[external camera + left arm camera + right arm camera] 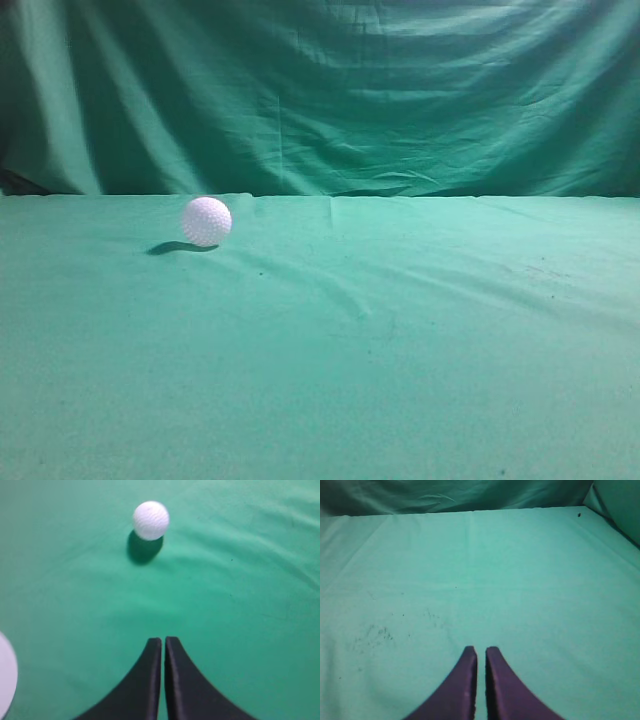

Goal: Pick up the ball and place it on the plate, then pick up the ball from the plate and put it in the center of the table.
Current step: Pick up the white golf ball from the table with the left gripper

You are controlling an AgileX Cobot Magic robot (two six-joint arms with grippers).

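The white dimpled ball (207,221) rests on the green cloth table (400,330) at the far left of the exterior view, near the back edge. In the left wrist view the ball (150,520) lies well ahead of my left gripper (163,641), which is shut and empty above the cloth. A white curved edge, the plate (6,675), shows at the left border of that view. My right gripper (481,650) is shut and empty over bare cloth. Neither gripper shows in the exterior view.
A draped green backdrop (330,90) hangs behind the table's back edge. Dark specks (375,632) mark the cloth left of the right gripper. The table's far edge (470,511) and right corner show in the right wrist view.
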